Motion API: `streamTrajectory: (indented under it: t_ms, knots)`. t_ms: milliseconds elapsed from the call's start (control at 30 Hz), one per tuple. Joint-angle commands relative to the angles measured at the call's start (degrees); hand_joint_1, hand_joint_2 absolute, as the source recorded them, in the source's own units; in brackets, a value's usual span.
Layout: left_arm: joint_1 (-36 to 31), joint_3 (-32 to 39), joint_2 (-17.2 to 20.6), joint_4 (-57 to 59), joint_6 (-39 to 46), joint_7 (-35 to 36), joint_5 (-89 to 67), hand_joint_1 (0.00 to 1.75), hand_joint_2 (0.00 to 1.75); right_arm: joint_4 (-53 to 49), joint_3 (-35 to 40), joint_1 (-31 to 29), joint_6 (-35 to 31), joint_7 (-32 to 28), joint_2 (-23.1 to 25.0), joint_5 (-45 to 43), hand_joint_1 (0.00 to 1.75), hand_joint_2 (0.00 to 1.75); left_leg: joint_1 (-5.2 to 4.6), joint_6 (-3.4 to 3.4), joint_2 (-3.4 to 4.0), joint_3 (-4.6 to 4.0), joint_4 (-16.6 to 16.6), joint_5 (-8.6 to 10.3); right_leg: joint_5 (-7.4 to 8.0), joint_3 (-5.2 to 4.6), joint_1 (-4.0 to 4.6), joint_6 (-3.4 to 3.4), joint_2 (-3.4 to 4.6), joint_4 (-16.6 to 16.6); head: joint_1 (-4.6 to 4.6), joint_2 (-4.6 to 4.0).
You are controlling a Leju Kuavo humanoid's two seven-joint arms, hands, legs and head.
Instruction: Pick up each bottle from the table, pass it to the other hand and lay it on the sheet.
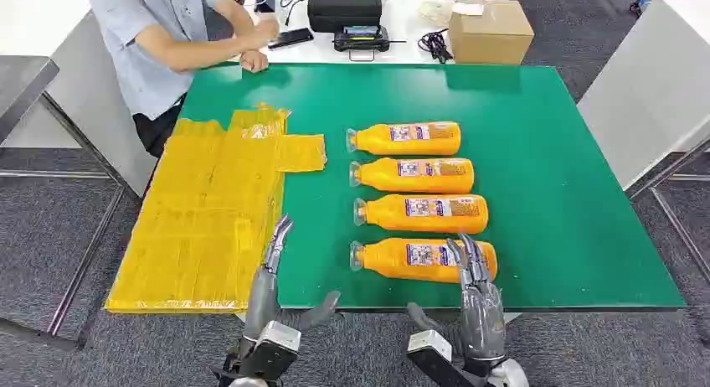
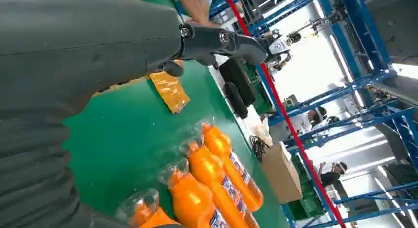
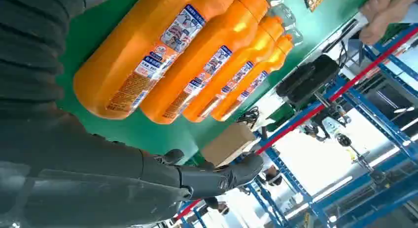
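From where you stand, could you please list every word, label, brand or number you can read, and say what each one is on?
No text here can be read.
Labels on the four orange bottles: white and blue print with pictures, too small and blurred in the head and wrist views.
Cardboard box: a pale sticker, unreadable.
Black case: a small light mark on its top, unreadable.
Yellow sheet: no print visible.

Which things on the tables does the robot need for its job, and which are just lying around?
For the job:
- four orange bottles lying in a row
- yellow sheet beside them
- left hand and right hand, both holding nothing

Just lying about:
- cardboard box
- black case
- phone
- cables
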Motion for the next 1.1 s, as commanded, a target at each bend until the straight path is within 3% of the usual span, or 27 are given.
streamTrajectory:
  t_ms: [33, 267, 700, 900, 967, 1100]
  knots:
    - [0.1, 0.15, 1.43, 0.22, -0.1, 0.29, -0.08, 0.0, 1.75, 0.41, -1.06, -0.11, 0.3, 0.24, -0.01, -0.06, 0.0, 1.75, 0.04, -0.11, 0.06, 0.28, -0.05, -0.1, -0.09, 0.27, 0.05, -0.14, 0.03, -0.04, 0.02, 0.0]
    - [1.03, 4.16, 0.51, -1.63, 0.75, -0.42, -0.09, 0.0, 1.75, -0.24, -0.38, 0.36, -0.05, 1.22, -1.56, 2.43, 0.0, 1.75, 0.04, -0.1, 0.09, 0.26, -0.05, -0.11, -0.08, 0.25, 0.05, -0.13, 0.06, -0.04, 0.0, 0.0]
    - [0.44, 7.56, 0.08, -1.63, -0.85, -0.23, -0.06, 0.0, 1.75, 3.06, -2.12, -1.24, 1.03, 0.14, -0.75, -1.69, 0.0, 1.75, 0.03, -0.07, 0.07, 0.13, -0.03, -0.03, -0.01, 0.12, 0.03, -0.09, 0.04, -0.04, 0.0, 0.0]
    - [-2.96, 6.41, -0.51, 2.46, -2.91, -0.11, 0.24, 0.0, 1.75, 12.64, -3.07, -7.11, 4.94, 4.47, -4.11, 1.65, 0.0, 1.75, 0.04, -0.06, 0.06, 0.18, -0.08, -0.01, 0.02, 0.19, 0.05, -0.08, 0.04, -0.12, 0.0, 0.0]
    - [-4.11, 5.14, -0.45, 4.79, -4.31, -0.12, 0.87, 0.0, 1.75, 16.55, -3.31, -10.27, 10.16, 9.48, -7.64, 5.63, 0.0, 1.75, 0.05, -0.08, 0.1, 0.29, -0.1, -0.02, 0.03, 0.3, 0.07, -0.11, 0.06, -0.16, 0.0, 0.0]
    - [-4.22, 2.65, -0.84, 6.49, -5.69, -0.19, 1.09, 0.0, 1.75, 20.12, -5.43, -13.7, 13.41, 9.89, -11.57, 8.77, 0.0, 1.75, -0.04, 0.0, 0.02, 0.22, -0.09, 0.03, 0.05, 0.24, -0.02, -0.03, 0.0, -0.13, 0.0, 0.0]
